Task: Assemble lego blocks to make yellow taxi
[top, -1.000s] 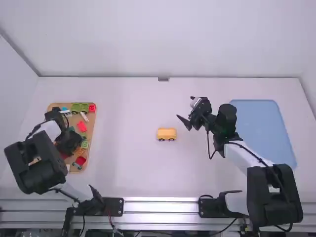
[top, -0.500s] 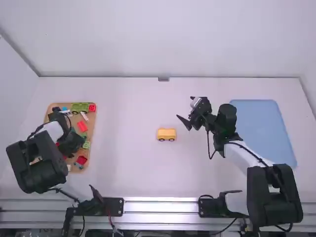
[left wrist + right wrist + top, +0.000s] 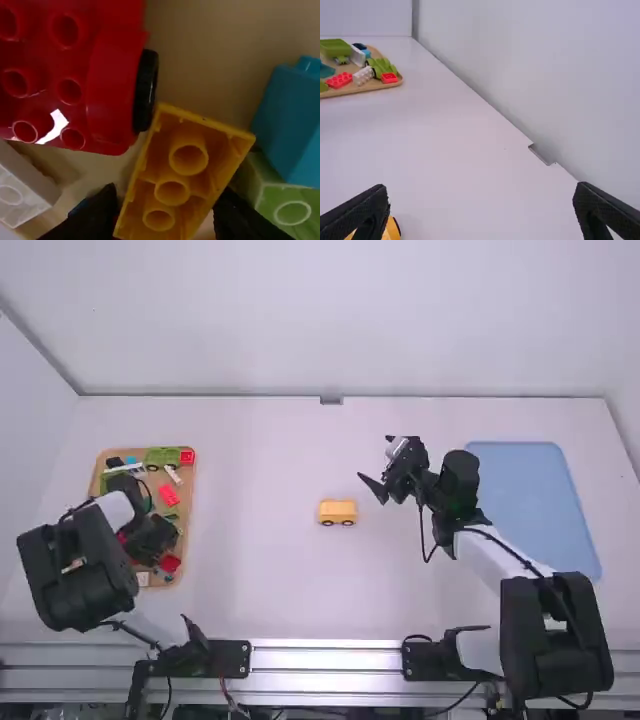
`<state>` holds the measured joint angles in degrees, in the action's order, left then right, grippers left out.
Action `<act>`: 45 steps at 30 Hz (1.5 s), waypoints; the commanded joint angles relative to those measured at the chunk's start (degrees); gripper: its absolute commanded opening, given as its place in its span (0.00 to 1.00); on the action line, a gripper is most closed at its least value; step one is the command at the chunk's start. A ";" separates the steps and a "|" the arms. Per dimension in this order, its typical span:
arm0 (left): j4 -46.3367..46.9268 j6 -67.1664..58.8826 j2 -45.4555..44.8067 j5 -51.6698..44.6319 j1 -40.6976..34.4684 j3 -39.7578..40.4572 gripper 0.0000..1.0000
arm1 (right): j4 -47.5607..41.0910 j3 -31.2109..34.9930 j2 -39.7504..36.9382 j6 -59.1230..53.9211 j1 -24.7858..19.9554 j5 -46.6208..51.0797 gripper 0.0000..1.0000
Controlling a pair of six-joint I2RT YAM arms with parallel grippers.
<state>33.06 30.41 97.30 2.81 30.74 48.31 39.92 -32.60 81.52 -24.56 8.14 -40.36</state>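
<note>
The left gripper [image 3: 165, 202] had shifted within the tray [image 3: 188, 480], nudging the red brick [image 3: 169, 495] there, and was closing around an upturned yellow block [image 3: 172, 192], likely taxi roofing; the yellow car [image 3: 338, 510] and spread right gripper [image 3: 481, 187] stood right of the tray.

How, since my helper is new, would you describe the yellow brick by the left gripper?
At the table's left is a wooden tray. There, by the left gripper, a yellow brick shows three round tubes; its colour separates it from the red block, blue block and green block.
</note>
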 commanded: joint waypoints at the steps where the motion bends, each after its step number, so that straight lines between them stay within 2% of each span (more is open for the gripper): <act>1: -0.20 -1.22 0.11 0.37 -0.33 -0.70 0.47 | 0.15 0.39 -0.94 0.33 0.17 -0.79 0.98; 11: -0.61 -3.19 0.11 1.11 -0.33 -0.72 0.44 | -0.07 0.39 -0.94 0.33 0.15 -0.79 0.98; 13: -0.57 -3.17 0.11 1.11 -0.33 -0.72 0.41 | -0.07 0.39 -0.94 0.33 0.15 -0.79 0.98; 14: -0.57 -3.19 0.11 1.14 -0.33 -0.76 0.34 | -0.07 0.39 -0.94 0.33 0.15 -0.76 0.98; 16: -0.57 -3.19 0.11 1.14 -0.33 -0.76 0.32 | -0.09 0.39 -0.94 0.35 0.17 -0.81 0.98; 21: -1.27 -3.21 0.11 1.18 -0.33 -0.70 0.27 | -0.09 0.39 -0.94 0.33 0.15 -0.85 0.98; 24: -1.64 -4.52 -0.15 1.27 -0.31 0.02 0.27 | -0.07 0.39 -0.94 0.35 0.15 -2.32 0.98; 27: 1.09 -5.81 -1.38 1.31 -0.33 2.51 0.27 | 0.20 0.39 -0.94 0.46 0.15 -3.74 0.98; 29: 3.63 -5.81 -3.37 1.27 -0.33 4.55 0.20 | 1.22 0.31 -0.94 3.72 0.17 -3.21 0.98; 34: 6.14 -5.86 -10.69 0.42 -0.39 6.40 0.18 | -0.94 -2.25 -0.92 9.51 0.15 -3.34 0.98; 38: 5.03 -13.57 -20.48 -10.32 -2.38 6.36 0.18 | -9.22 -7.82 0.44 10.08 0.22 -3.37 0.98; 41: 2.84 -20.22 -25.68 -19.41 -5.44 6.36 0.21 | -12.26 -11.54 2.38 12.92 1.07 -4.39 0.98; 45: -1.33 -26.99 -28.52 -29.94 -12.31 6.36 0.26 | -10.45 -15.45 7.17 10.97 2.43 -17.07 0.98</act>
<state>32.36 10.87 69.43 -16.05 21.85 53.74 28.77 -45.50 85.86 -13.50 9.63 -48.16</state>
